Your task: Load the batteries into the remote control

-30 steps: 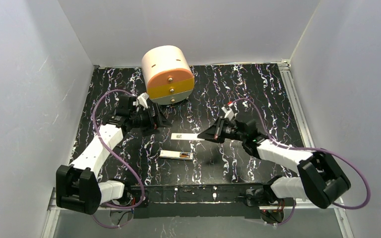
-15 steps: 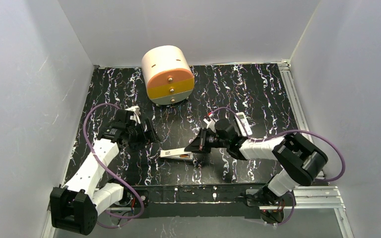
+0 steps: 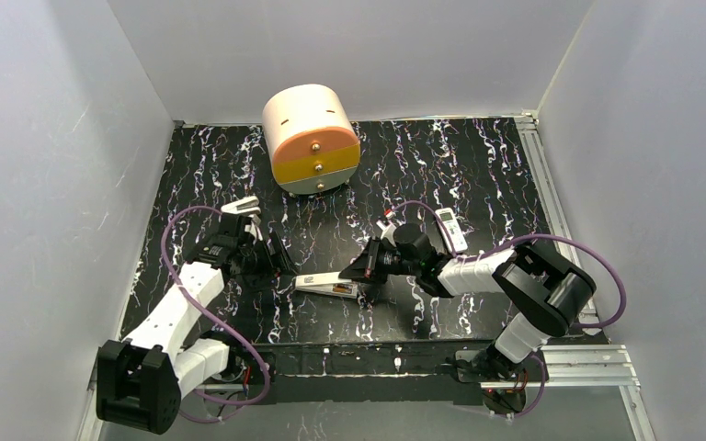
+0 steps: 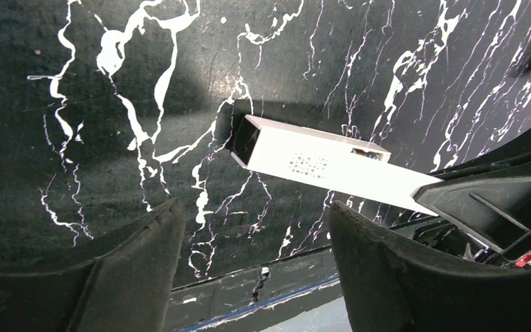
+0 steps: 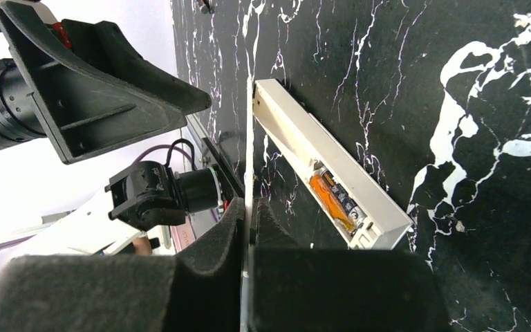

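The batteries point(image 5: 333, 198) sit in the end pocket of a narrow white remote control at 6 o'clock from the centre of the table point(image 3: 478, 175). Another remote control point(image 3: 448, 228) lies well apart, toward 2 o'clock. The batteries look light, rigid, slick and apt to roll, so pinch one across its middle. The right gripper point(image 5: 249, 207) is pressed together on a thin white strip point(image 4: 332, 166); the left gripper point(image 4: 256, 221) hangs spread and empty. Whether one cell or two fill the pocket is unclear, and the other remote's battery bay is hidden.

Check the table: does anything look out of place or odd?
Yes. The long white bar lies open mid-table, with a battery exposed at one end. The right hand pinches a thin white cover over it, not fitted on.
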Available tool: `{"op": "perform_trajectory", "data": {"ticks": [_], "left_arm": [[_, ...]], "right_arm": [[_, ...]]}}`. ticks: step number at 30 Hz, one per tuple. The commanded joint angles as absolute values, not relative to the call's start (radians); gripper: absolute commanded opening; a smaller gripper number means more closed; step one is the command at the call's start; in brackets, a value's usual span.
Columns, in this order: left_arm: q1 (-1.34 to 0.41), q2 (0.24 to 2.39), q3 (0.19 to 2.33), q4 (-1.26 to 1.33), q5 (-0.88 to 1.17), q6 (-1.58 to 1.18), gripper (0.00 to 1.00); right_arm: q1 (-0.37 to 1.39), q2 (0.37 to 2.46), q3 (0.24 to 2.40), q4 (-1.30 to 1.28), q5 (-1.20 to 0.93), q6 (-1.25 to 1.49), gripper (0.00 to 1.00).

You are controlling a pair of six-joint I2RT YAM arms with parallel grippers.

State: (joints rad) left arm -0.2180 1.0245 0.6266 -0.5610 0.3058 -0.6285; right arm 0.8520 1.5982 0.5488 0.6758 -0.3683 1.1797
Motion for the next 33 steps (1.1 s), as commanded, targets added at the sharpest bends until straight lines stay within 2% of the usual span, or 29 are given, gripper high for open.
{"op": "perform_trajectory", "data": {"ticks": [1, 15, 33], "left_arm": [[-0.215, 1.032, 0.610, -0.530, 0.345, -0.642, 0.71], [-0.215, 1.113, 0.579, -0.462, 0.354, -0.669, 0.55], [-0.215, 1.193, 0.546, -0.364, 0.381, -0.701, 0.46]], "right_arm": [[0.856, 1.607, 0.541, 0.703, -0.340, 1.183, 0.01], [0.863, 1.569, 0.515, 0.546, -0.286, 1.162, 0.01], [0.919, 1.553, 0.541, 0.406, -0.154, 1.174, 0.01]]}}
